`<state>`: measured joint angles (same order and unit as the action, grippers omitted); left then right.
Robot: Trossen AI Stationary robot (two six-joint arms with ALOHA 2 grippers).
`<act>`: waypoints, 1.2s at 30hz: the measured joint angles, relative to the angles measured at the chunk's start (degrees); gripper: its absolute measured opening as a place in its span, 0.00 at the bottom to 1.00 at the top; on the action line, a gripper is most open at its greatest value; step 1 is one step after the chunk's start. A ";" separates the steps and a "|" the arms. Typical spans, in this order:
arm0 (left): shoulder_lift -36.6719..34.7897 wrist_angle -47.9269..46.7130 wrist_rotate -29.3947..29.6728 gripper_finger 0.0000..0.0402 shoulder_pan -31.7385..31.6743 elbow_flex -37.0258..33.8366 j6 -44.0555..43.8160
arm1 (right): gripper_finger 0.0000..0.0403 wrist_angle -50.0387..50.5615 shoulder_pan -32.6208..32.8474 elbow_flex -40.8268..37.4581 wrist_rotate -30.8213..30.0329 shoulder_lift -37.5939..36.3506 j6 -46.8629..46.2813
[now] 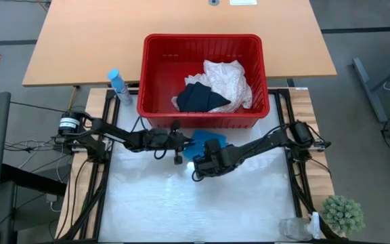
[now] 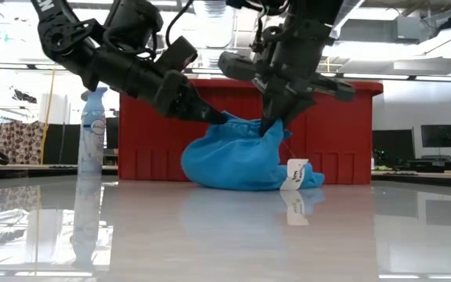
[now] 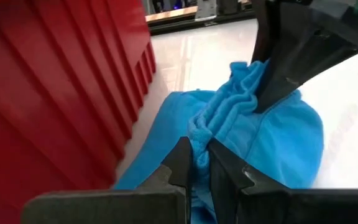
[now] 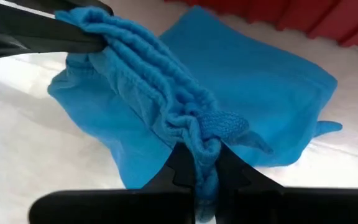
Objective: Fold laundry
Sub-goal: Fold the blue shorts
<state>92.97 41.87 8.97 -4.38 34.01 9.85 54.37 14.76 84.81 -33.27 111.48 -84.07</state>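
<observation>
Left gripper [image 3: 196, 163] clamped, right gripper [image 4: 199, 163] clamped — arms converging mid-table.

Right gripper [image 4: 202, 163] at bottom centre, pinched on a bunched edge of the turquoise garment [image 4: 247, 81]. Left gripper [image 4: 95, 38] enters from upper left, clamping the same gathered edge. Red basket [image 4: 316, 18] top right.

A glossy white counter [image 1: 181, 203] is reflecting the ceiling lights [image 2: 210, 9]. Beyond its far edge a bare wooden desk [image 1: 100, 41] is standing on grey floor [image 1: 364, 20]. A small potted plant [image 1: 344, 214] is sitting by the counter's near right corner. In the low view, dark monitors [image 2: 437, 137] are lining the room's right side.
</observation>
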 joint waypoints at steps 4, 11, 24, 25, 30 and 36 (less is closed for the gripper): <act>0.63 0.54 -2.78 0.04 -1.92 0.04 0.03 | 0.10 0.59 -1.36 0.01 0.28 0.00 -0.07; 6.76 2.87 -4.06 0.04 -3.84 2.93 0.06 | 0.10 3.67 -2.54 -0.06 0.85 0.07 -0.65; 13.16 -1.37 0.68 0.04 -3.94 11.18 4.43 | 0.12 6.27 -4.13 -3.88 0.41 0.44 -4.84; 13.16 -1.80 0.68 0.04 -3.94 11.16 4.94 | 0.13 5.46 -4.46 -4.57 0.37 0.36 -4.84; 13.16 -2.43 1.06 0.04 -4.02 11.16 5.91 | 0.16 2.81 -6.15 -6.03 0.86 0.38 -1.66; 13.18 -2.53 2.91 0.05 -4.14 11.10 5.53 | 0.17 0.95 -8.08 -6.05 3.17 0.33 2.86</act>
<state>106.15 39.33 11.88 -8.52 45.10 15.38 55.32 6.68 78.76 -30.10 111.81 -81.21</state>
